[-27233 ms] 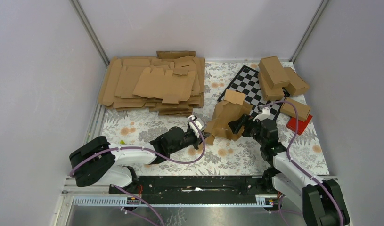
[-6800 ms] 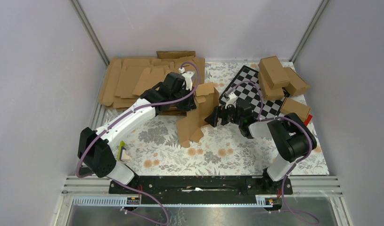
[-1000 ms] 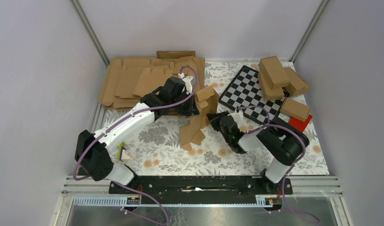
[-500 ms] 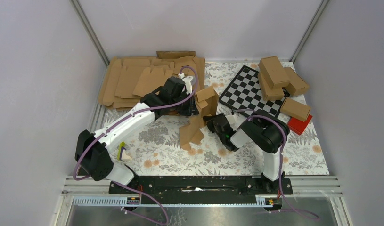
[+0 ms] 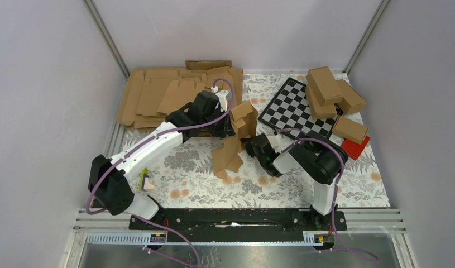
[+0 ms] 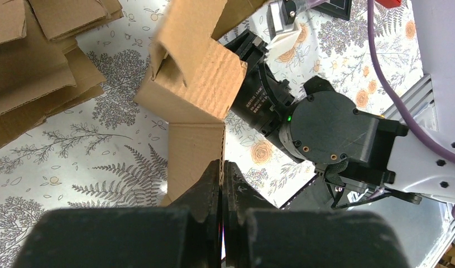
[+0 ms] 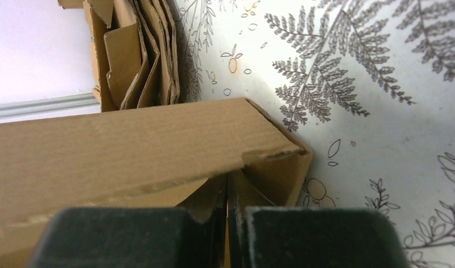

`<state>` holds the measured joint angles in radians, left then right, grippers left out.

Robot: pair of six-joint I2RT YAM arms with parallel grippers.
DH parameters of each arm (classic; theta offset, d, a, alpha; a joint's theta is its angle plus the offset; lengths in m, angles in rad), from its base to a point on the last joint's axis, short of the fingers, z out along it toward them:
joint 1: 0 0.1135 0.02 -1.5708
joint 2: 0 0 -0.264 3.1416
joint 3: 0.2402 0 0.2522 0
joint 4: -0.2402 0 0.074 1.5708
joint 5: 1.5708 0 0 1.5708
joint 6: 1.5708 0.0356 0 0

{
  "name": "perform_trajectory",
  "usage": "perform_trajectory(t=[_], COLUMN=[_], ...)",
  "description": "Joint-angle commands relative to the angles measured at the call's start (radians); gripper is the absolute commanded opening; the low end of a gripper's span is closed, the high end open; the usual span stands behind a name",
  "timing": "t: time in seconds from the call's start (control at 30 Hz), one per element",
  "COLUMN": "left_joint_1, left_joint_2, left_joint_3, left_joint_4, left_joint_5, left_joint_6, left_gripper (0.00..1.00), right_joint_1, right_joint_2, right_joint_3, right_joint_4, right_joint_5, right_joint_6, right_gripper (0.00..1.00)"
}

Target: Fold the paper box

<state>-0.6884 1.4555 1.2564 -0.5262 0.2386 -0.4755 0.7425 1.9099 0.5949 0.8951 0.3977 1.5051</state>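
Note:
The paper box is a half-folded brown blank standing on the floral mat, its upper part creased into a corner and a long flap hanging toward me. My left gripper reaches in from the left and is shut on the box's thin edge. My right gripper comes in low from the right. In the right wrist view its tips sit tucked under a folded panel of the box, shut with a sliver of cardboard between them.
A heap of flat brown blanks lies at the back left. A checkerboard, several finished cartons and a red block are at the back right. A small yellow-and-white object lies near the left arm.
The right arm's elbow has swung left and its wrist has turned while the gripper moved across and down and shut at the box. The left arm and the box have moved too.

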Motion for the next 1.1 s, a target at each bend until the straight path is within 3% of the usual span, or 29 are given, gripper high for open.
perform_trajectory(t=[0.0,0.17,0.27,0.4,0.57,0.83,1.07], left_joint_1=[-0.003,-0.003,-0.003,-0.002,-0.001,0.004,0.067], left_joint_2=[-0.042,-0.05,-0.046,-0.052,-0.07,-0.108,-0.171], left_joint_3=[0.055,0.078,0.1,0.132,0.166,0.233,0.169], left_joint_4=[-0.031,-0.067,-0.104,-0.166,-0.224,-0.381,-0.354], left_joint_5=[-0.013,-0.021,-0.021,-0.029,-0.003,0.14,0.508], left_joint_6=[0.017,0.034,0.055,0.087,0.104,0.072,0.028], left_gripper=[0.0,0.0,0.0,0.0,0.0,0.0,0.0], right_joint_1=[0.007,0.007,0.007,0.008,0.006,0.003,0.002], right_joint_2=[-0.126,-0.308,-0.445,-0.676,-0.98,-1.186,-1.181], right_joint_3=[0.004,-0.106,-0.143,-0.183,-0.205,-0.124,-0.031], right_joint_4=[-0.092,0.052,0.009,-0.188,-0.514,-0.882,-1.123], right_joint_5=[0.032,0.002,-0.115,-0.204,-0.155,-0.066,-0.115], right_joint_6=[-0.19,-0.435,-0.615,-0.799,-0.977,-1.109,-1.145], right_gripper=[0.0,0.0,0.0,0.09,0.11,0.12,0.06])
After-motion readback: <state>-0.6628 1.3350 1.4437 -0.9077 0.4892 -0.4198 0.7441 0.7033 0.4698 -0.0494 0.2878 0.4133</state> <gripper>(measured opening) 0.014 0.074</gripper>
